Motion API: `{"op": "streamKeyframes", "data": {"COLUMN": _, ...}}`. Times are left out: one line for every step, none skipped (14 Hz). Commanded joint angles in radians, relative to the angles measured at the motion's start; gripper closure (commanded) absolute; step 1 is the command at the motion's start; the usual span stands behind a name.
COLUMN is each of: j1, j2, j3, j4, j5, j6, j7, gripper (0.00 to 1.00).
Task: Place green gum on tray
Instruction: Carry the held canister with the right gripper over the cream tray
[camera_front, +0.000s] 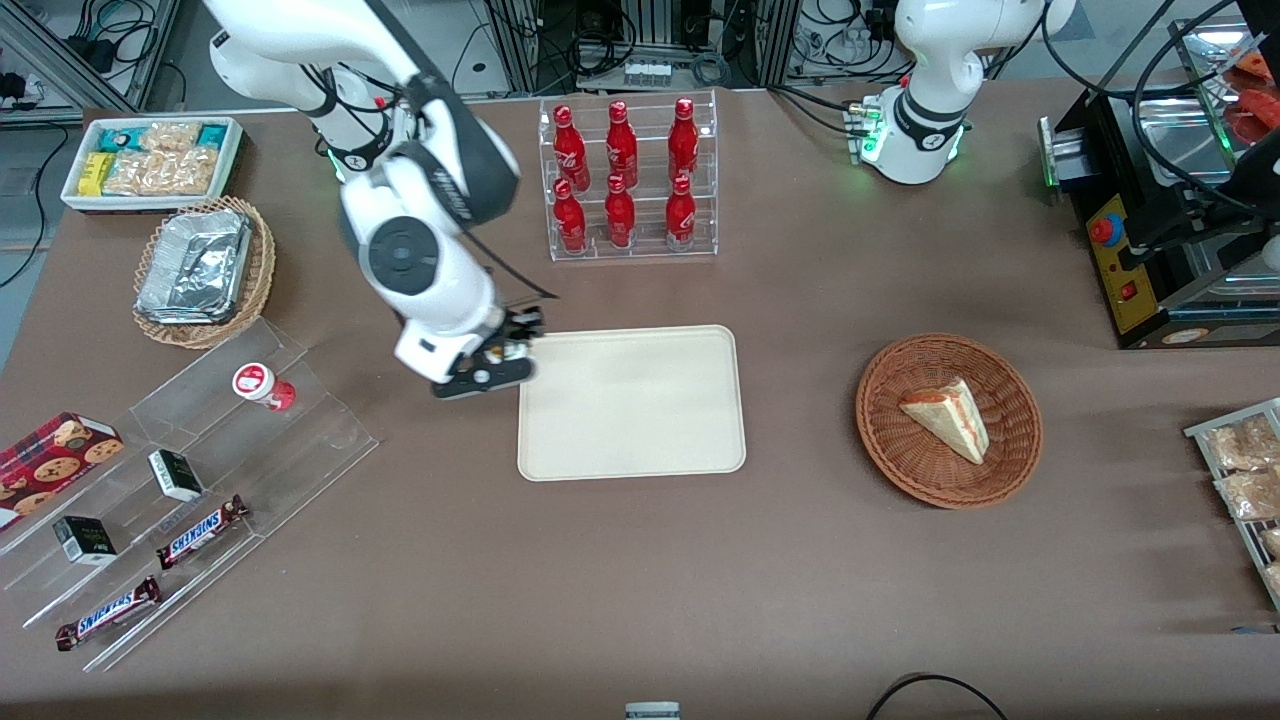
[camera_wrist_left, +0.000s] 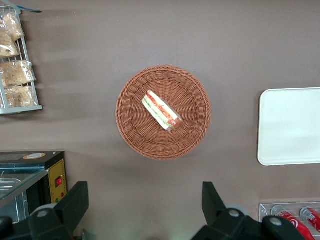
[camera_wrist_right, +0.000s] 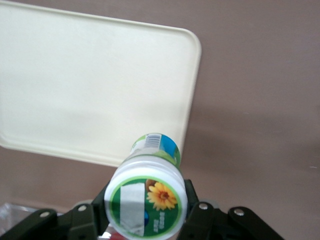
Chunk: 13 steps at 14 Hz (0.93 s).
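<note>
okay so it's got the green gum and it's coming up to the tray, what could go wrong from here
1. The tool is shut on the green gum near the tray's corner and rim. Released about here, the bottle could catch the rim, tip, and roll onto the table.
2. The bottle is round, so a release from too high may let it roll across the flat tray.
3. In the right wrist view only its lid end sits between the fingers, so a quick move might shift it in the grip.

Looks like a robotics lab: cables and metal racks (camera_front: 640, 40) past a table (camera_front: 800, 560) of staged snacks.
</note>
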Motion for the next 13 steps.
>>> {"op": "streamKeyframes", "data": {"j1": 0.075, "j2": 0.100, "j3": -0.013, "j4": 0.065, "j5": 0.027, "j6": 0.093, "j7": 0.138, "gripper": 1.00}}
{"op": "streamKeyframes", "data": {"j1": 0.098, "j2": 0.124, "j3": -0.013, "j4": 0.071, "j5": 0.030, "j6": 0.131, "j7": 0.185, "gripper": 1.00}}
{"op": "streamKeyframes", "data": {"j1": 0.121, "j2": 0.152, "j3": -0.013, "j4": 0.088, "j5": 0.030, "j6": 0.158, "j7": 0.222, "gripper": 1.00}}
{"op": "streamKeyframes", "data": {"j1": 0.137, "j2": 0.178, "j3": -0.013, "j4": 0.106, "j5": 0.030, "j6": 0.176, "j7": 0.253, "gripper": 1.00}}
{"op": "streamKeyframes", "data": {"j1": 0.151, "j2": 0.206, "j3": -0.013, "j4": 0.126, "j5": 0.030, "j6": 0.196, "j7": 0.285, "gripper": 1.00}}
{"op": "streamKeyframes", "data": {"j1": 0.164, "j2": 0.233, "j3": -0.013, "j4": 0.142, "j5": 0.029, "j6": 0.214, "j7": 0.313, "gripper": 1.00}}
{"op": "streamKeyframes", "data": {"j1": 0.177, "j2": 0.259, "j3": -0.013, "j4": 0.151, "j5": 0.027, "j6": 0.239, "j7": 0.328, "gripper": 1.00}}
{"op": "streamKeyframes", "data": {"j1": 0.189, "j2": 0.282, "j3": -0.014, "j4": 0.154, "j5": 0.026, "j6": 0.271, "j7": 0.333, "gripper": 1.00}}
{"op": "streamKeyframes", "data": {"j1": 0.192, "j2": 0.301, "j3": -0.014, "j4": 0.154, "j5": 0.026, "j6": 0.305, "j7": 0.333, "gripper": 1.00}}
{"op": "streamKeyframes", "data": {"j1": 0.194, "j2": 0.321, "j3": -0.014, "j4": 0.154, "j5": 0.026, "j6": 0.340, "j7": 0.333, "gripper": 1.00}}
{"op": "streamKeyframes", "data": {"j1": 0.192, "j2": 0.338, "j3": -0.014, "j4": 0.154, "j5": 0.023, "j6": 0.363, "j7": 0.333, "gripper": 1.00}}
{"op": "streamKeyframes", "data": {"j1": 0.192, "j2": 0.348, "j3": -0.016, "j4": 0.156, "j5": 0.020, "j6": 0.371, "j7": 0.333, "gripper": 1.00}}
{"op": "streamKeyframes", "data": {"j1": 0.194, "j2": 0.356, "j3": -0.016, "j4": 0.159, "j5": 0.017, "j6": 0.373, "j7": 0.332, "gripper": 1.00}}
